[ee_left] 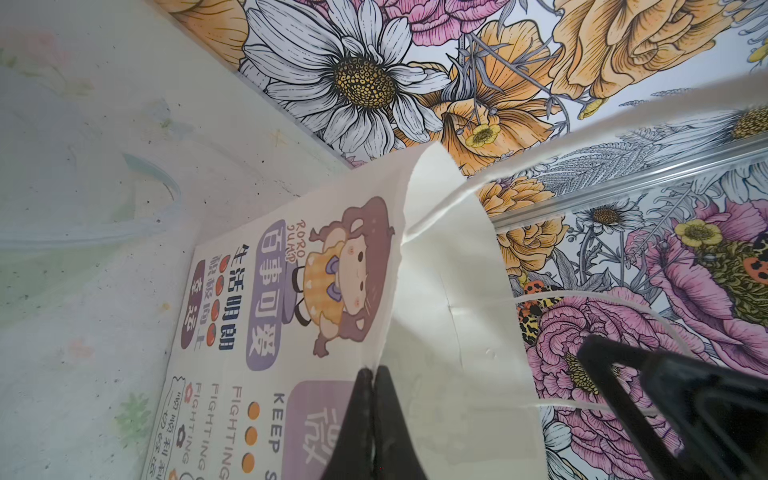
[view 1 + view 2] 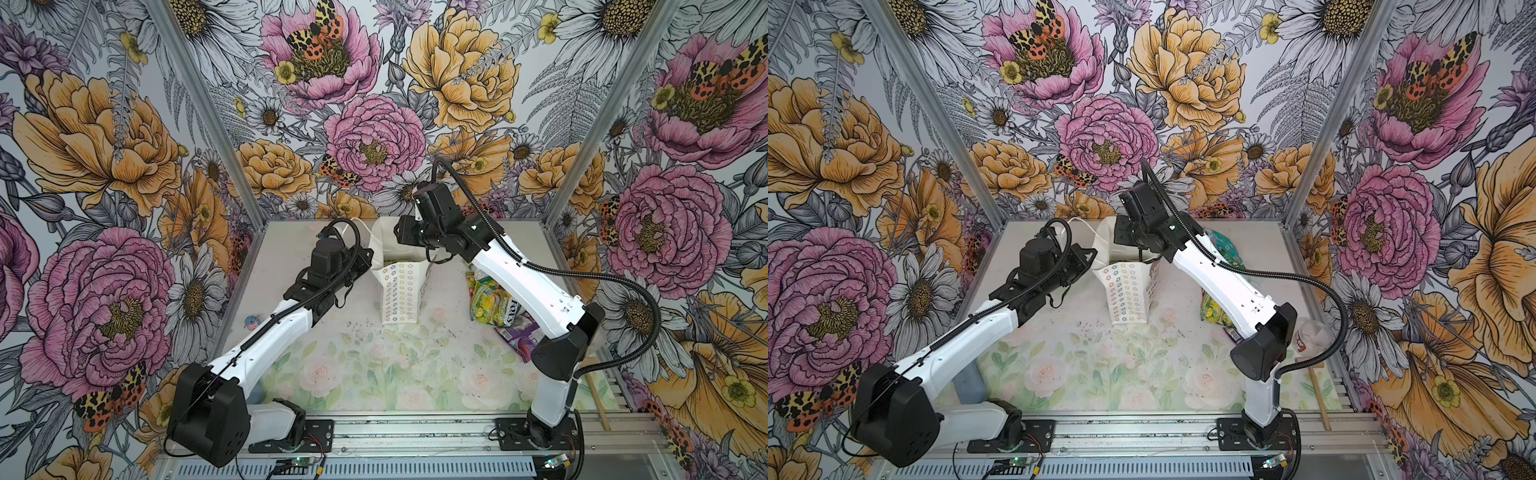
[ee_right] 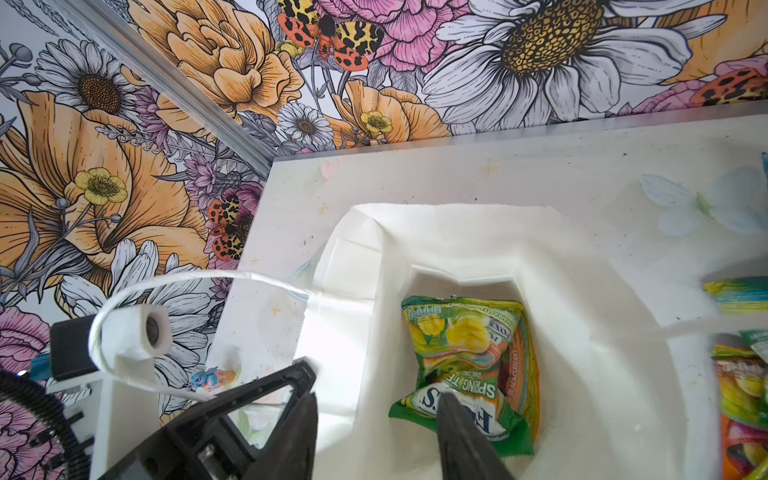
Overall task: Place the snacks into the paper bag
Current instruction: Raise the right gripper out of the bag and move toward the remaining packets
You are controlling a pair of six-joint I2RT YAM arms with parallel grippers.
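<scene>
The left fingers (image 1: 386, 407) are pressed together on the upper edge of the paper bag (image 1: 449, 270). They pinch its rim where the printed side panel meets the plain white inside. A thin white cord handle (image 1: 582, 297) arcs just beyond them. The panel running away from these fingers shows a cartoon girl in a yellow dress, purple labels and the words KEEP and FIGHTING.

The right fingers (image 3: 457, 436) are spread apart with nothing between them, and they hang over the bag's open mouth. Directly below them, at the bottom of the bag, lies one green-yellow snack packet (image 3: 465, 345). It is glossy and crinkled, printed FOX'S and SPRING, with its printed face toward the fingers. Its long axis runs away from the fingers toward the bag's far inner wall, and the FOX'S end is nearest them.

In both top views the bag (image 2: 399, 295) (image 2: 1125, 295) stands upright on the desk (image 2: 353, 357) between the two sets of fingers. Its long axis is vertical and its mouth faces up. The front, with rows of small coloured flower outlines, faces the arm bases.

Past the right fingers, on the side away from the left fingers, more snacks (image 2: 492, 305) lie piled on the desk against the right arm (image 2: 519, 282). A green-yellow one is on top, and a purple packet (image 2: 515, 334) lies partly under the arm. In a top view a teal packet (image 2: 1225, 245) shows behind the arm.
</scene>
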